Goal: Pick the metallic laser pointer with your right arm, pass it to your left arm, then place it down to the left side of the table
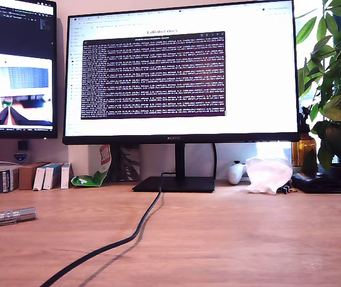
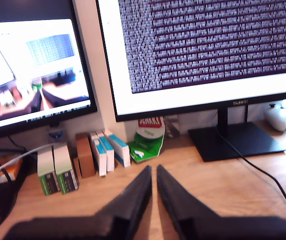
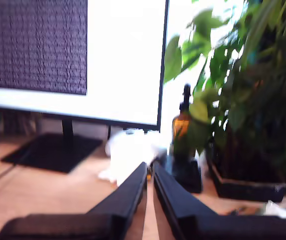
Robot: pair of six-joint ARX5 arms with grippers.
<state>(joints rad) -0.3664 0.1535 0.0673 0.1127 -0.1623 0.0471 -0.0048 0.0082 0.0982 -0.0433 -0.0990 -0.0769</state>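
The metallic laser pointer [image 1: 7,216], a short shiny silver cylinder, lies on its side on the table [image 1: 230,233] near the exterior view's left edge. No arm or gripper shows in the exterior view. My first gripper [image 2: 153,172] is raised above the desk with its fingers nearly together and nothing between them, pointing toward the small boxes under the monitors. My second gripper [image 3: 149,167] is likewise shut and empty, aimed toward the white crumpled bag and amber bottle. The laser pointer is not visible in either wrist view.
A black cable [image 1: 122,239] runs from the monitor stand [image 1: 175,183] across the desk toward the front. Small boxes [image 1: 15,177] and a green-white packet [image 1: 92,176] line the back. A white bag [image 1: 269,174], amber bottle [image 3: 181,125] and leafy plant [image 1: 334,84] stand at the exterior view's right.
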